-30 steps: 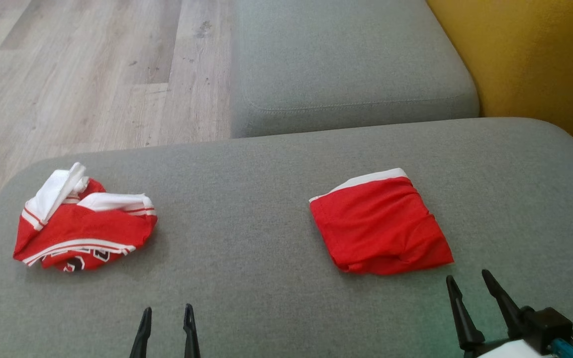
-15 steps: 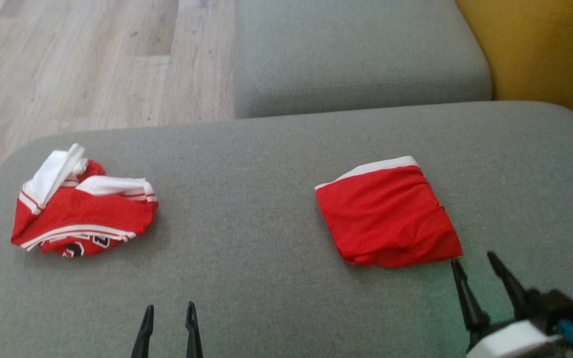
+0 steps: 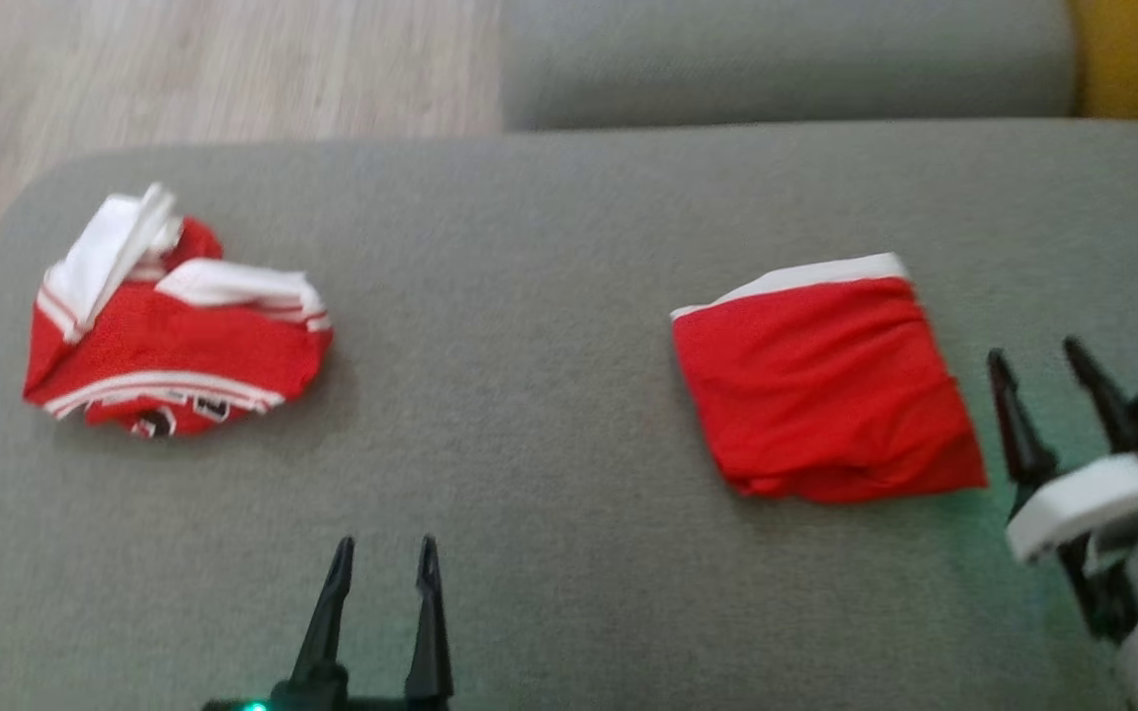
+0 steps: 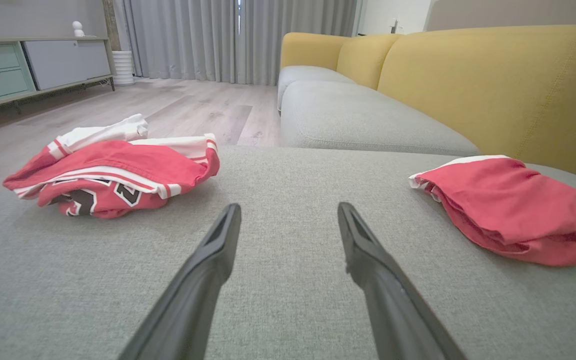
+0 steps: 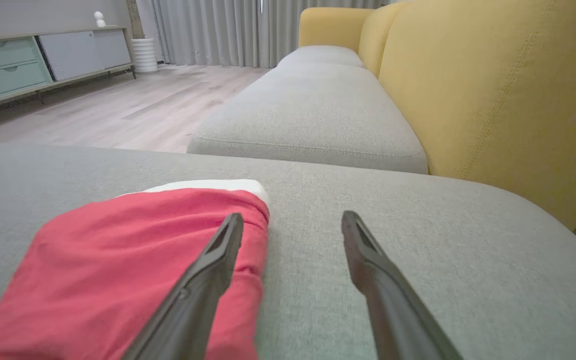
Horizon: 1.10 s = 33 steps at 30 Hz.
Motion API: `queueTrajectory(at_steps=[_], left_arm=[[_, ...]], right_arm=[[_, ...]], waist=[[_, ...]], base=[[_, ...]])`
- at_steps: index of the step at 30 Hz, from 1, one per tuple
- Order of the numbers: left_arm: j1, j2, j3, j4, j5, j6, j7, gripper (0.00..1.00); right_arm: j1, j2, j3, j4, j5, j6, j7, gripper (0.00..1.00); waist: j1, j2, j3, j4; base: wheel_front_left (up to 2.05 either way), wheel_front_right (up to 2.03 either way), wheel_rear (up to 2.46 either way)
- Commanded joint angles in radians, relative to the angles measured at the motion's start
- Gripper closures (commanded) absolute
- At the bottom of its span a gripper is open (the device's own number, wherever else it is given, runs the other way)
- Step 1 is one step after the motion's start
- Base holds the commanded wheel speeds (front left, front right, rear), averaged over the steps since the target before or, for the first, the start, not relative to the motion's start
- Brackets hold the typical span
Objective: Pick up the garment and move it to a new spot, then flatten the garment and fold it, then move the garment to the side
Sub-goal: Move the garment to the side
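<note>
As the view shifted, right claw [image 3: 1034,348] advanced beside folded garment [image 3: 826,385].

Folded red garment [image 3: 826,385], crumpled jersey [image 3: 169,326]

Pretty cozy spot I'm at tbh: grey sofa seat [image 3: 549,247], yellow backrest [image 4: 493,85], wood floor [image 4: 193,105], grey curtains [image 4: 183,40], a sideboard [image 4: 63,62] with mint drawers, and a white ribbed pot [image 4: 123,67] beside it.
</note>
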Motion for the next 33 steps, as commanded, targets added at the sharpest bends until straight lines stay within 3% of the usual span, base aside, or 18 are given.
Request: queueTrajectory(at_steps=[1, 11, 12, 13, 14, 22, 33], left_arm=[[-0.043, -0.005, 0.021, -0.024, 0.003, 0.006, -0.005, 0.0], [-0.099, -0.005, -0.017, -0.022, 0.01, 0.038, -0.005, 0.0], [-0.102, -0.005, -0.017, -0.023, 0.014, 0.041, -0.005, 0.0], [-0.104, -0.005, -0.017, -0.023, 0.017, 0.044, -0.005, 0.0], [-0.105, -0.005, -0.017, -0.025, 0.021, 0.047, -0.005, 0.0], [-0.123, -0.005, -0.016, -0.06, 0.026, 0.05, -0.005, 0.0], [-0.198, -0.005, -0.018, -0.045, 0.041, 0.014, -0.005, 0.0]], right_arm=[[-0.043, -0.028, 0.026, -0.005, 0.017, 0.007, 0.002, 0.0], [-0.166, -0.059, 0.224, 0.182, 0.231, 0.007, 0.124, 0.0], [-0.171, -0.06, 0.248, 0.185, 0.259, 0.007, 0.139, 0.1], [-0.176, -0.065, 0.27, 0.186, 0.282, 0.007, 0.144, 0.69], [-0.184, -0.073, 0.287, 0.186, 0.3, 0.007, 0.141, 1.0], [-0.266, -0.191, 0.346, 0.225, 0.344, 0.007, 0.071, 1.0], [-0.41, -0.364, 0.33, 0.324, 0.334, 0.007, 0.035, 1.0]], waist=[[-0.0003, 0.0, 0.031, 0.021], [-0.0003, 0.0, 0.09, 0.044], [-0.0003, 0.0, 0.093, 0.043], [-0.0003, 0.0, 0.096, 0.04], [-0.0003, 0.0, 0.098, 0.036], [-0.0003, 0.0, 0.151, -0.04], [-0.0003, 0.0, 0.28, -0.121]], base=[[0.0, 0.0, 0.0], [0.0, 0.0, 0.0], [0.0, 0.0, 0.0], [0.0, 0.0, 0.0], [0.0, 0.0, 0.0], [0.0, 0.0, 0.0], [0.0, 0.0, 0.0]])
